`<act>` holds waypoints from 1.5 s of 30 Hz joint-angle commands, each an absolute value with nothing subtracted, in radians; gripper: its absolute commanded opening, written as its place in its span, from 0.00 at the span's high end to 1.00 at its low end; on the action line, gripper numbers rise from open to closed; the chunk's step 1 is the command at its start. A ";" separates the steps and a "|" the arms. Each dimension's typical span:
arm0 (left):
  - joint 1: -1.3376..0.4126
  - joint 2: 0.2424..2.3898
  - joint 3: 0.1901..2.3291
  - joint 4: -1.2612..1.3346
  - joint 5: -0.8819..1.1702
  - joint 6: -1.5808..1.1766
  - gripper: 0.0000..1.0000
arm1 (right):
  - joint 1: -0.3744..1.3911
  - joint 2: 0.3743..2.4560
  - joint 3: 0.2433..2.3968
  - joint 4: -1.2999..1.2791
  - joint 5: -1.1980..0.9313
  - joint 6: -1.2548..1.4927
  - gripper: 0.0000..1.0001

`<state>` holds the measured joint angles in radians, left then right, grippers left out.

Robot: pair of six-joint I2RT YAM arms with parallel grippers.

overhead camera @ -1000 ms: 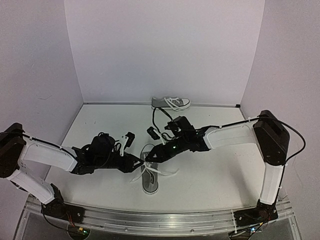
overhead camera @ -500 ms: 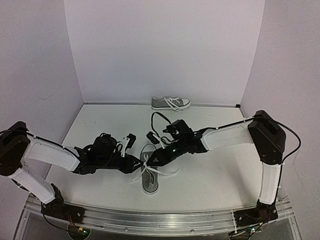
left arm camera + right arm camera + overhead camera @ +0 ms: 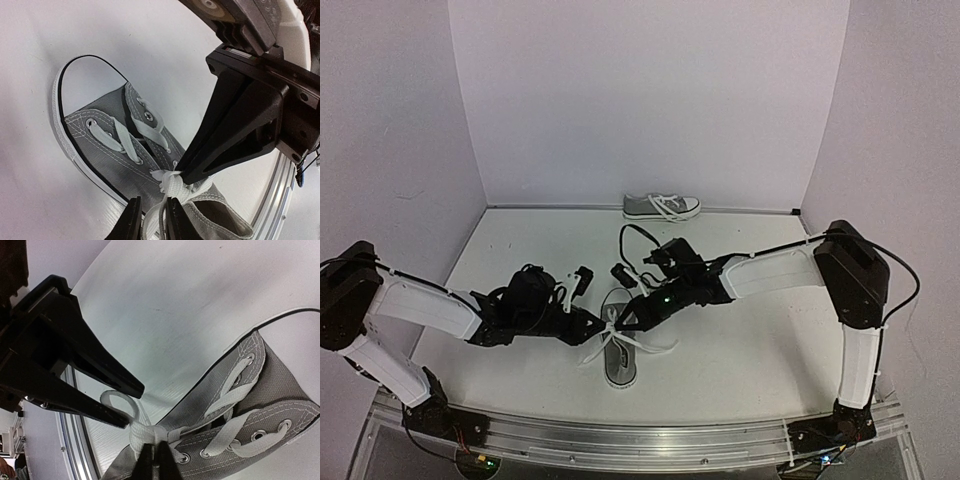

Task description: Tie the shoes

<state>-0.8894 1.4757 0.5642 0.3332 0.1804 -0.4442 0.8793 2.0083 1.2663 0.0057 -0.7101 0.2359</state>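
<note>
One grey shoe (image 3: 619, 364) with white laces lies near the front edge, toe toward the back wall; the other shoe (image 3: 662, 207) rests by the back wall. In the left wrist view the near shoe (image 3: 100, 145) shows a bunched lace knot (image 3: 172, 184). My left gripper (image 3: 601, 322) (image 3: 152, 222) stands narrowly open, its fingers on either side of a lace loop (image 3: 120, 404) that still looks round. My right gripper (image 3: 623, 318) (image 3: 154, 462) is shut on the lace right at the knot (image 3: 150, 432), beside the shoe's eyelets (image 3: 270, 390).
White walls enclose the white table (image 3: 740, 350) on three sides. A metal rail (image 3: 640, 440) runs along the near edge, close to the shoe's heel. A black cable (image 3: 630, 240) loops above the right wrist. The two grippers' fingertips are almost touching over the shoe.
Both grippers' jaws have narrowed: the right has closed on the lace at the knot, the left has drawn in around the loop. Both arms edged slightly toward the shoe.
</note>
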 commanded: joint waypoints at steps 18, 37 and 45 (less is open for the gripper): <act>-0.872 1.449 0.589 0.258 0.135 -0.417 1.00 | 0.850 1.867 1.171 0.016 -0.647 0.232 1.00; -0.881 1.230 0.597 0.213 0.126 -0.038 0.57 | 0.850 1.903 1.158 0.084 -0.703 0.270 1.00; -0.965 1.239 0.583 0.250 0.207 0.322 0.61 | 0.851 1.920 1.162 0.089 -0.705 0.276 1.00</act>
<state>-0.9299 1.2212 0.5735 0.2181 0.1560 0.0884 0.8551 1.9141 1.1637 0.0565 -0.6934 0.2673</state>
